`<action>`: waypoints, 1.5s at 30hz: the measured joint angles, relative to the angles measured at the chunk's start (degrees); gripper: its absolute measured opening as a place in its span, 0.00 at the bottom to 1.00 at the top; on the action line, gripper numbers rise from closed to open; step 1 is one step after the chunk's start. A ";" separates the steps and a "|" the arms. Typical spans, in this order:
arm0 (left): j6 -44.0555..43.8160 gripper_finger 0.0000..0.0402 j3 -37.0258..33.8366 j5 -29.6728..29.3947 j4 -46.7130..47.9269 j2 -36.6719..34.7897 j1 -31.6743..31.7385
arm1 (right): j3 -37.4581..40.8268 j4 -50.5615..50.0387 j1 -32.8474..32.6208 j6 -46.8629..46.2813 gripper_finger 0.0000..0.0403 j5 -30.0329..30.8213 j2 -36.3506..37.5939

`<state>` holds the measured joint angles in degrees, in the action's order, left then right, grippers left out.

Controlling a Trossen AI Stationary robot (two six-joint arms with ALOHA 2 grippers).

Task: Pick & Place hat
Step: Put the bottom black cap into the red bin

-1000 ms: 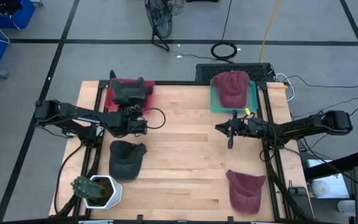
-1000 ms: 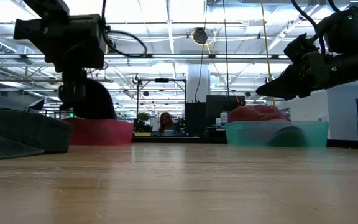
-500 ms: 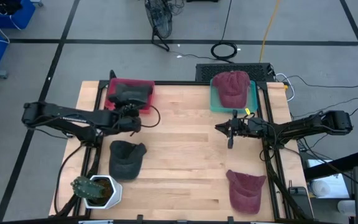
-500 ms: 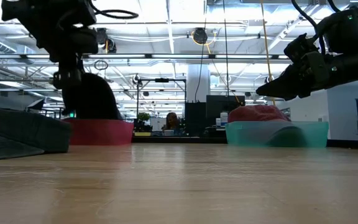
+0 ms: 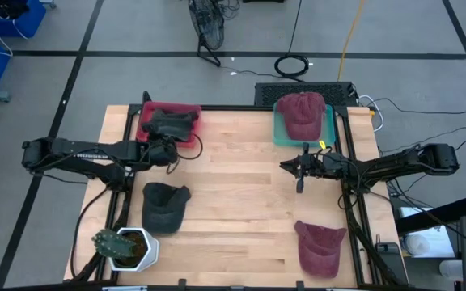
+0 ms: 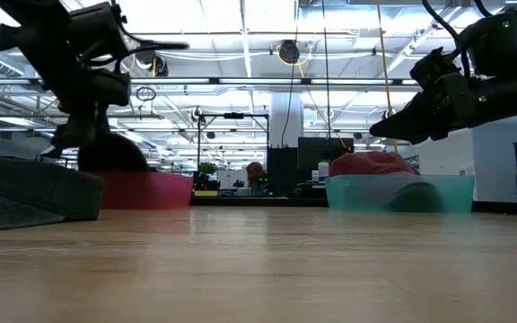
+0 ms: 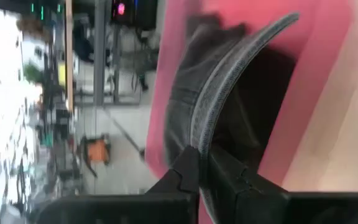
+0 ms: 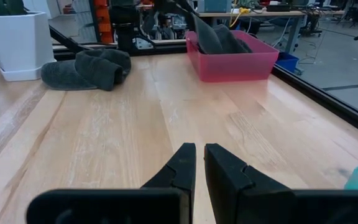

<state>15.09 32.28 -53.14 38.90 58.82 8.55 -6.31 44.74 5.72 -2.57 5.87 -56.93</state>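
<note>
A dark grey hat (image 5: 172, 123) lies in the red bin (image 5: 191, 109) at the table's far left; in the left wrist view its stitched brim (image 7: 229, 81) curves down to my fingertips. My left gripper (image 5: 171, 148) stands at the bin's near wall, slanting down, shut on that brim. A second dark grey hat (image 5: 164, 206) lies on the wood near the left. My right gripper (image 5: 284, 166) hovers shut and level over the right middle of the table, with nothing in it (image 8: 199, 149). My left gripper pinches the dark hat's brim at its stitched edge (image 7: 199, 144) between its two fingers. The fingers slant down from the table's near left side. The crown rests in the red bin (image 7: 297, 124) and the brim stands on edge, rising toward the fingers.
A red hat (image 5: 300, 113) sits in the teal bin (image 5: 328, 129) at the far right, and another red hat (image 5: 320, 246) lies near the front right corner. A white plant pot (image 5: 128, 246) stands at the front left. Bare wood spans the table's middle.
My left arm has drawn back toward the table's left edge and its gripper has turned and tipped, still at the red bin's near wall. The dark hat has sunk lower into the bin; its crown shows lower in the low view.
</note>
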 joint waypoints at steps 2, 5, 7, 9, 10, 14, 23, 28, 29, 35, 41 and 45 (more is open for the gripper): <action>2.66 0.03 -0.68 0.64 -4.90 0.12 1.14 | 0.00 0.08 0.00 0.00 0.06 0.00 0.01; 2.83 0.05 -1.80 0.60 -10.23 0.58 3.67 | 0.00 0.04 0.00 -0.02 0.06 0.00 0.00; 3.41 0.09 -2.50 0.63 -12.09 0.47 5.72 | 0.00 0.03 0.00 0.00 0.06 0.00 0.00; 4.41 0.12 -3.63 0.73 -12.13 0.55 7.75 | 0.00 0.04 0.00 0.00 0.06 0.01 0.01; 4.56 0.12 -4.14 0.86 -11.81 0.58 8.69 | 0.00 0.02 0.00 0.00 0.06 0.02 0.02; 3.84 0.10 -5.64 1.50 -11.93 0.54 11.95 | 0.00 0.02 0.00 0.00 0.06 0.02 0.00; -3.27 0.09 -6.19 5.16 -12.52 0.53 13.82 | 0.00 0.02 0.00 0.00 0.06 0.02 0.02; -7.09 0.24 -6.20 5.40 -12.55 0.53 12.28 | 0.00 0.00 0.00 -0.01 0.06 0.02 0.01; -8.11 0.28 -6.20 5.43 -12.57 0.53 11.83 | 0.00 0.02 0.00 0.00 0.06 0.02 0.02; -17.38 0.44 -5.26 11.69 -11.76 0.51 10.34 | 0.00 -0.34 0.00 0.00 0.06 0.02 0.02; -24.96 0.57 -2.16 21.20 -11.14 0.51 10.26 | 0.00 -0.42 0.00 -0.44 0.06 0.02 0.01; -28.52 0.61 1.62 26.56 -9.28 0.51 9.50 | 0.00 -0.44 0.00 -0.46 0.06 0.02 0.00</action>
<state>-13.43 33.91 -26.58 29.61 59.33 18.04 -6.31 44.29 5.72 -3.03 5.89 -56.93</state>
